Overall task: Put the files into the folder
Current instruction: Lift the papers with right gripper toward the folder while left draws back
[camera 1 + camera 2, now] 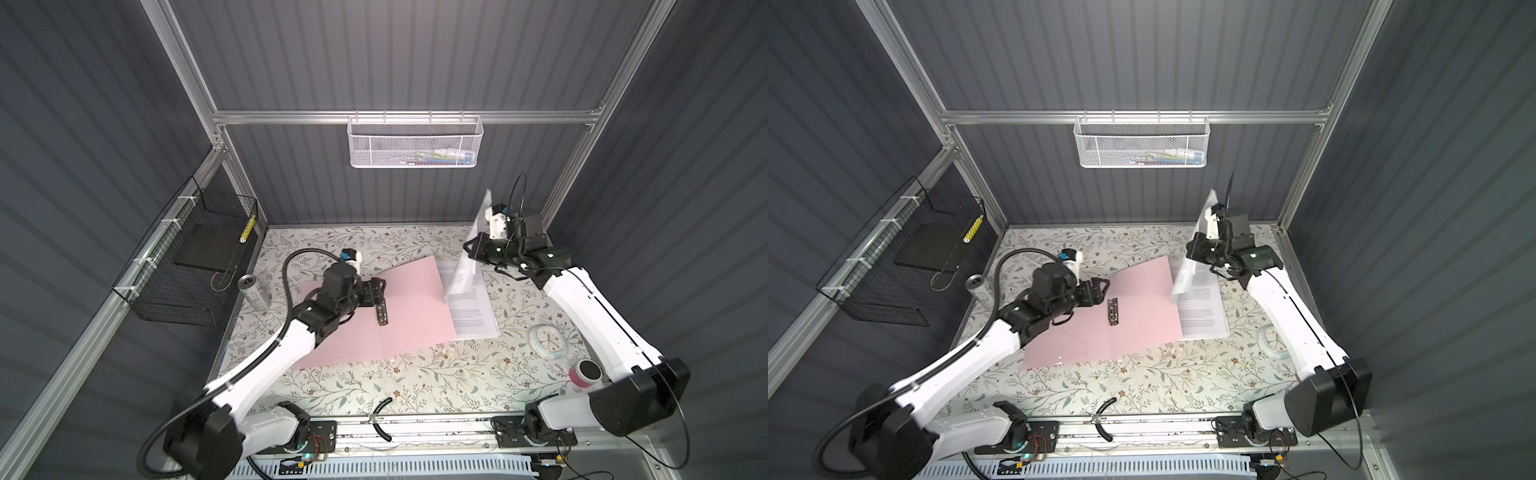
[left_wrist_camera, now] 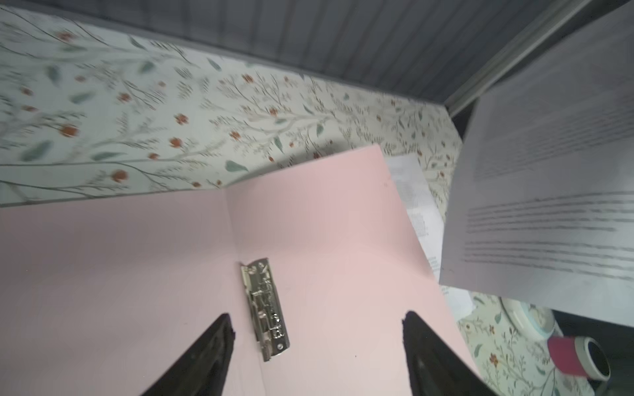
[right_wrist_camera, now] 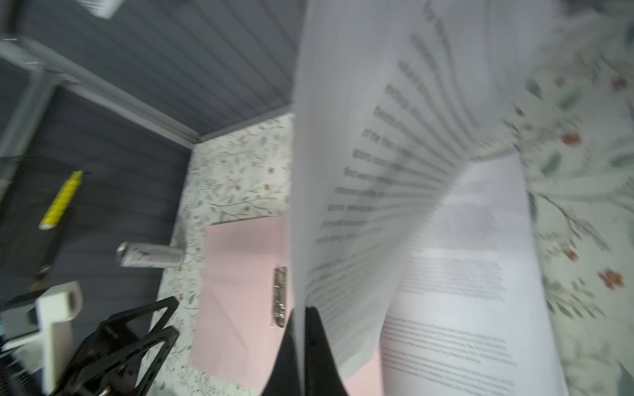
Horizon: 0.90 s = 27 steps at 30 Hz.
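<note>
The pale pink folder (image 1: 411, 316) (image 1: 1138, 328) lies open and flat on the floral table, with its metal clip (image 1: 381, 313) (image 2: 266, 308) along the spine. My left gripper (image 1: 376, 291) (image 2: 317, 319) hovers open over the spine, its jaws on either side of the clip and holding nothing. My right gripper (image 1: 471, 249) (image 3: 302, 312) is shut on the edge of one sheet of the files (image 1: 463, 270) (image 3: 360, 137), which hangs lifted and curled above the folder's right edge. More of the files (image 1: 473, 320) (image 1: 1202, 320) lie flat just right of the folder.
A metal can (image 1: 253, 291) stands left of the folder. A round clock (image 1: 548, 338) and a pink roll (image 1: 584, 374) lie right of the sheets, under my right arm. A black wire basket (image 1: 195, 257) hangs on the left wall and a white mesh basket (image 1: 415, 143) on the back wall.
</note>
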Motion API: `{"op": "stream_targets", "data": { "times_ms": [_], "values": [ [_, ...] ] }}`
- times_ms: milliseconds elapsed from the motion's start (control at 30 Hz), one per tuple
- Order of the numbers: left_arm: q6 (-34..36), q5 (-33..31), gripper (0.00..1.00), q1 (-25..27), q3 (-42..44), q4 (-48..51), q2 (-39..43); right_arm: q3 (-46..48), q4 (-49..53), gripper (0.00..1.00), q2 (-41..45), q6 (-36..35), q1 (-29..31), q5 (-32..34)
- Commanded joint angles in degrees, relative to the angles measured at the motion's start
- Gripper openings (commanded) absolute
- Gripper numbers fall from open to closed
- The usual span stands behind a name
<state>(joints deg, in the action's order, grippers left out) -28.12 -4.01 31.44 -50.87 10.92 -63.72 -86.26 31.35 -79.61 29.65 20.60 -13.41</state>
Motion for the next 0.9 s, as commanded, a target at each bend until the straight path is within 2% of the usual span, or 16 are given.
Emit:
{"op": "stream_targets", "data": {
  "times_ms": [0,200,367,500,700,867],
  "values": [
    [-1.88,-4.64,0.78,-1.19,2.60,6.42,4.51,-5.04,3.36,0.00,1.00,-1.89,3.88,5.07],
    [-2.53,-7.24,0.79,-1.92,3.87,10.14,10.72,-14.48,4.04,0.00,-2.74,-2.50,9.32,3.32],
    [-1.55,-8.37,0.81,-2.85,2.52,13.00,12.36,-15.58,1.05,0.00,-6.70,0.21,11.45,-4.26],
    [-0.68,-6.30,0.81,-5.84,0.17,15.84,9.91,-15.22,-0.74,0.00,-10.85,0.89,14.14,-8.03],
    [0.68,1.10,0.81,-10.39,-1.65,13.64,7.63,-13.14,-5.25,0.00,-17.00,2.74,16.57,-12.14],
    [-1.94,18.34,0.81,-17.41,-1.28,6.77,5.31,-9.38,-11.54,0.00,-21.26,4.47,17.02,-16.69]
  ]
}}
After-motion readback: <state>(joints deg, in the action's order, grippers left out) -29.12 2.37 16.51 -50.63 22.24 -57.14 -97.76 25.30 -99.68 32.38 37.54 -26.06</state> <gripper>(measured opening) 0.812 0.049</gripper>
